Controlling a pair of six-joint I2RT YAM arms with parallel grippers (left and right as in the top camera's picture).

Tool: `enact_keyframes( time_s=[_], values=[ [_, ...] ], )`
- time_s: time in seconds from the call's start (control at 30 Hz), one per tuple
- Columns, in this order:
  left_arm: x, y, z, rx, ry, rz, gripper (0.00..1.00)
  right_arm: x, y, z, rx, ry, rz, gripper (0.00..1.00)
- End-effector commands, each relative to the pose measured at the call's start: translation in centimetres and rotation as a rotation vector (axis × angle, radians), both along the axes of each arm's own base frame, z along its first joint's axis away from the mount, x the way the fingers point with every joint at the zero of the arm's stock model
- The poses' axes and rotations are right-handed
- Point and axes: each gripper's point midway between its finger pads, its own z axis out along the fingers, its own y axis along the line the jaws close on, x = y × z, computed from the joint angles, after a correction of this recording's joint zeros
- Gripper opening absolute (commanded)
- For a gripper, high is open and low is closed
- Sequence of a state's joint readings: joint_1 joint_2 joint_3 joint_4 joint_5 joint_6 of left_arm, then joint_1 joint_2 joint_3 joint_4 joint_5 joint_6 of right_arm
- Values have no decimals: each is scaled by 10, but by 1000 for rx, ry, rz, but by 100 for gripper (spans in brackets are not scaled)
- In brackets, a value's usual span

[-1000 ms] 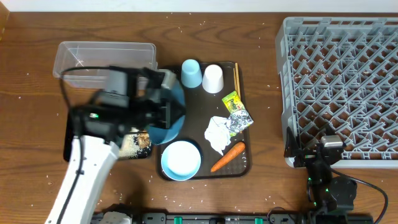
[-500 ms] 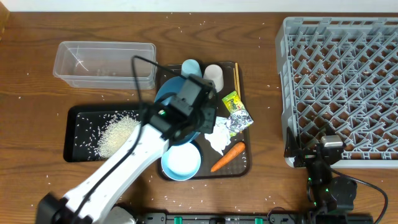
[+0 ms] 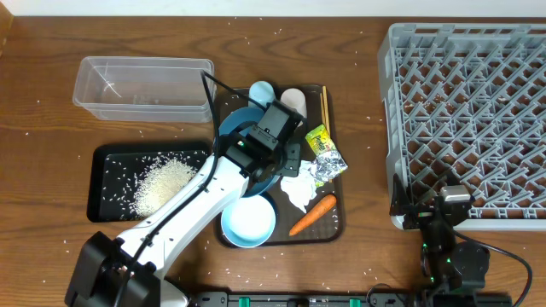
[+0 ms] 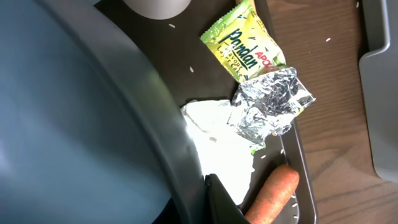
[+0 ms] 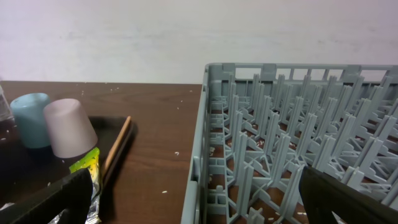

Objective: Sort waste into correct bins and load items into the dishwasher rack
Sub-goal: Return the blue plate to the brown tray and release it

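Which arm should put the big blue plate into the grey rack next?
Probably the left: its gripper is clamped on the dark-blue plate over the brown tray. The right gripper sits open and empty beside the rack, so it would need a handover first.

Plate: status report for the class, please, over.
Left claw shut on plate, over brown tray. Right claw open, by rack. Tissue, wrappers, carrot beside plate.
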State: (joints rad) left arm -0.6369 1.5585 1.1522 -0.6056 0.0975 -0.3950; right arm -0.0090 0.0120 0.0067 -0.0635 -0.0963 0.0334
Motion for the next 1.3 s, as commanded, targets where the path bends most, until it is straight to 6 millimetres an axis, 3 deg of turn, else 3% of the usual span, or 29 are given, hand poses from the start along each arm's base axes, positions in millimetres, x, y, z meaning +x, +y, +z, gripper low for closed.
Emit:
enact_keyframes(
  time_s=[0.0, 0.33, 0.7, 0.77, 0.83, 0.93, 1.1, 1.27],
  values=[
    [3, 0, 5, 5, -10, 19, 24, 0, -3, 0, 2, 0, -15, 99],
    [-6, -8, 10, -50, 24, -14, 24, 0, -3, 0, 2, 0, -15, 99],
    [-30, 5, 49, -90, 0, -25, 26, 0, -3, 0, 2, 0, -15, 99],
    [-36, 10, 55, -90, 0, -25, 39, 0, -3, 0, 2, 0, -15, 99],
    [-41, 14, 57, -84, 7, -24, 61, 0, -3, 0, 2, 0, -15, 99],
    [-47, 19, 53, -62, 31, -21, 76, 0, -3, 0, 2, 0, -15, 99],
    [-52, 29, 47, -27, 70, 5, 93, 0, -3, 0, 2, 0, -15, 99],
    [-43, 69, 43, 25, 104, 207, 100, 0, -3, 0, 2, 0, -15, 99]
  ],
)
